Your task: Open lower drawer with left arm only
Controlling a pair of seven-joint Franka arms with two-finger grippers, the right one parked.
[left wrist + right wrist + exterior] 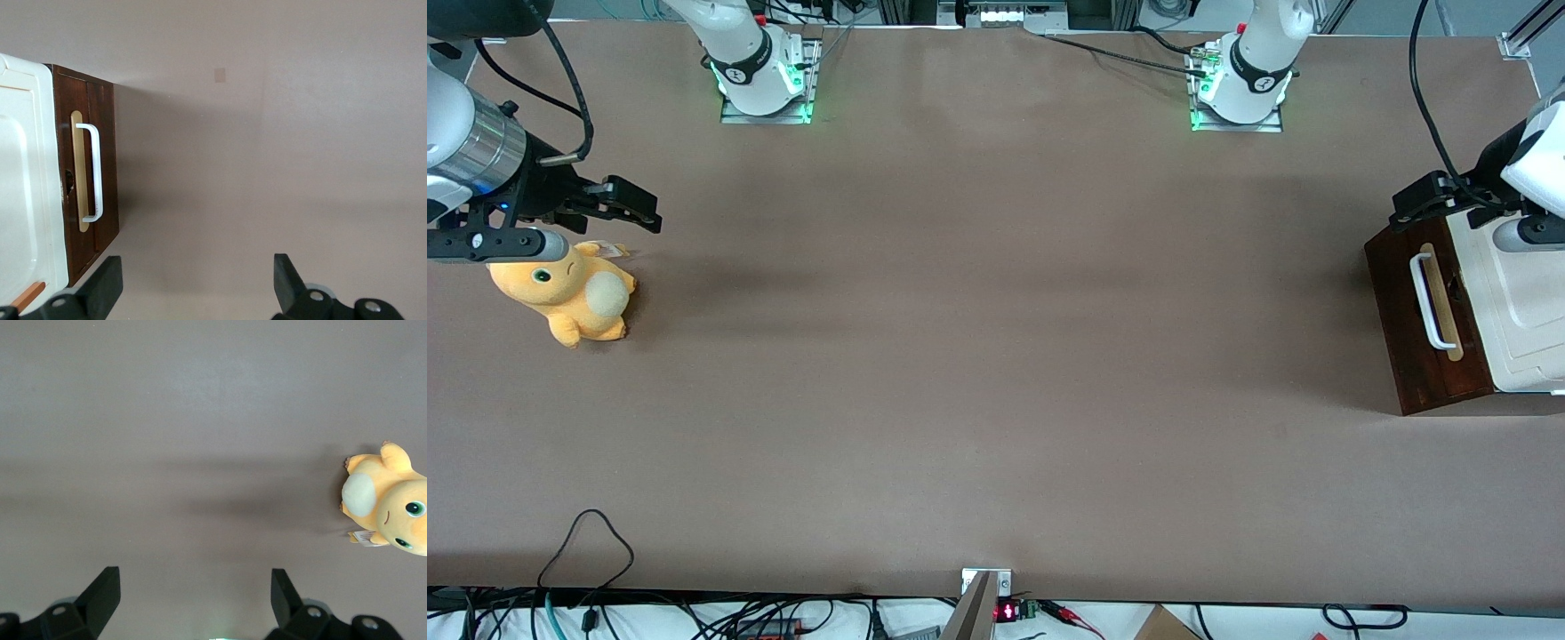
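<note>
The lower drawer (1403,307) is a dark brown wooden front under a cream-white cabinet top (1525,302), toward the working arm's end of the table. Its white bar handle (1426,300) lies on a pale wood strip. In the left wrist view the drawer front (107,140) looks flush with the cabinet, and the handle (97,172) stands clear of it. The left arm's gripper (1405,206) hovers above the cabinet's corner, farther from the front camera than the handle. The gripper (197,267) is open and holds nothing. One fingertip (110,267) is close to the drawer front's end, apart from the handle.
A yellow plush toy (569,293) lies toward the parked arm's end of the table. A copper bar (28,296) sits on the cabinet top. Brown tabletop (996,311) stretches in front of the drawer. Cables (587,551) trail over the table edge nearest the front camera.
</note>
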